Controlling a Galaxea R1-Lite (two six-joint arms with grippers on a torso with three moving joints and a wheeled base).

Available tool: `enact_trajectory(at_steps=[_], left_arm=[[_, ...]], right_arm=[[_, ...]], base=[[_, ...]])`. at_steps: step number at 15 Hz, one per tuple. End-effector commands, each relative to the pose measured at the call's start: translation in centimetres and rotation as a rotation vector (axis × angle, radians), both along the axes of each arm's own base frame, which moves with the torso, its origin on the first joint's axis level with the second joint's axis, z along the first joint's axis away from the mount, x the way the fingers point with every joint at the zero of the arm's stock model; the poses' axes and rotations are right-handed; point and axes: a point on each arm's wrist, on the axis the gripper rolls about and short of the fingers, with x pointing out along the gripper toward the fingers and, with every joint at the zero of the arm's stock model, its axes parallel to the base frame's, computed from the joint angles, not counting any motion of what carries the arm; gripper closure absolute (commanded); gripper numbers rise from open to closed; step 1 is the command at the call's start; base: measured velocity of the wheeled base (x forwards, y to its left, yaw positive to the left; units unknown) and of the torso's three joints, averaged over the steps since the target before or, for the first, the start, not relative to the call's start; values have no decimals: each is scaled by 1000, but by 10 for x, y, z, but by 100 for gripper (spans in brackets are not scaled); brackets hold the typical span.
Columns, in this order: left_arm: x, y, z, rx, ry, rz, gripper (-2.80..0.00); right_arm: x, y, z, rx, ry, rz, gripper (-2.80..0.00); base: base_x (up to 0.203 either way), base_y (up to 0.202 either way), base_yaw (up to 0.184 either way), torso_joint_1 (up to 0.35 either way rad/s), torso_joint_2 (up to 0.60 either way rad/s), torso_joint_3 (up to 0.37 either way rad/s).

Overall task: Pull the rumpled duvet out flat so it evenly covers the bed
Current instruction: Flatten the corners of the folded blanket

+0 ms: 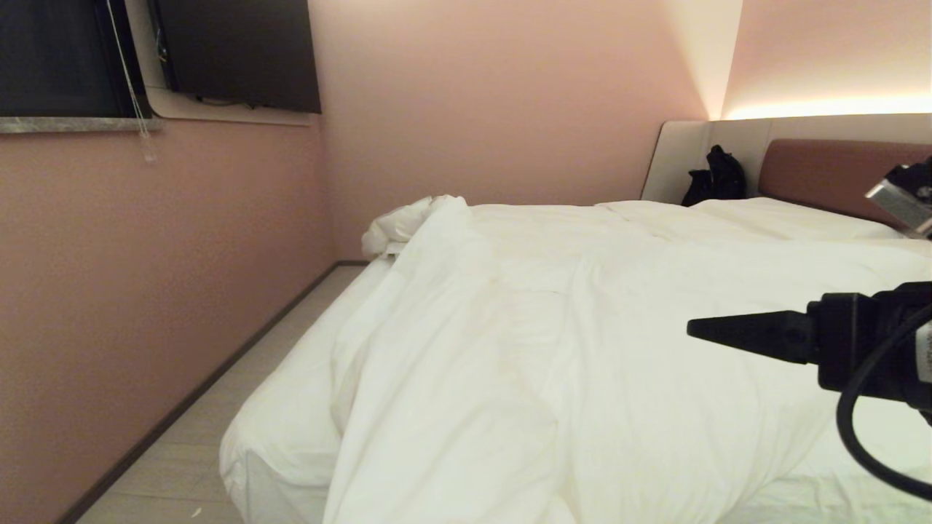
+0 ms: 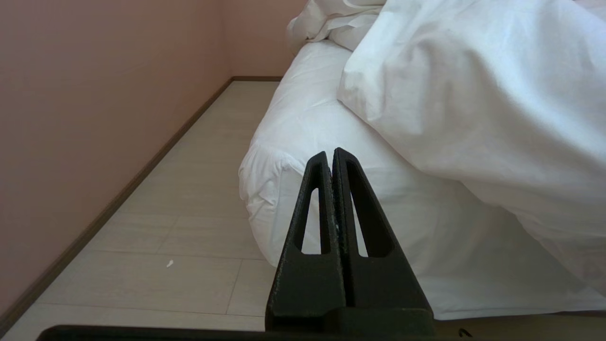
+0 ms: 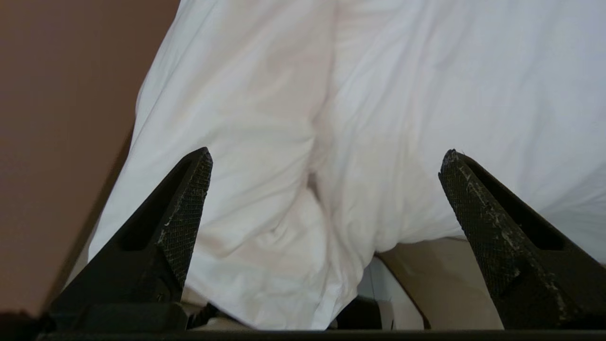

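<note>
You had a pink wall (image 1: 145,291) close along the bed's (image 1: 284,451) left side, with only a narrow strip of floor (image 1: 240,393) between. A black bag (image 1: 715,178) sat by the headboard (image 1: 830,175), and two pillows (image 1: 764,215) lay flat at that end. The duvet (image 1: 553,349) lay over most of the mattress, bunched at its far left corner, leaving the sheet bare along the left edge. Your right gripper (image 3: 324,163) hung above the duvet's near edge, fingers spread wide, holding nothing and apart from the fabric. Your left gripper (image 2: 330,156) sat low by the bed's near left corner, fingers pressed together, empty.
</note>
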Motion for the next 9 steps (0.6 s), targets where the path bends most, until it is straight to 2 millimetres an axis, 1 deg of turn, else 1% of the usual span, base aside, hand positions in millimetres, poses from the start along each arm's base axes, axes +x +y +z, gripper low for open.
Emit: enact_trajectory(at_steps=[1,2,3,5,7,9], left_arm=[[0,0,0,0,0,1,0],[0,0,0,0,0,1,0],[0,0,0,0,0,1,0],[0,0,0,0,0,1,0],[0,0,0,0,0,1,0],[0,0,0,0,0,1,0]], right_arm=[[-2,-23,8,37,-49,-60,-280],[-2,-28,9,41,-60,-85,0],[-1,-35,11,41,-72,-124,0],[-3,-40,14,42,-93,-143,0],[-16,-60,25,56,-164,-238,0],[-33,-74,34,71,-231,-309,0]], base=[[0,0,0,0,0,0],[0,0,0,0,0,0],[0,0,0,0,0,0],[0,0,0,0,0,0],[0,0,0,0,0,0],[0,0,0,0,0,0]])
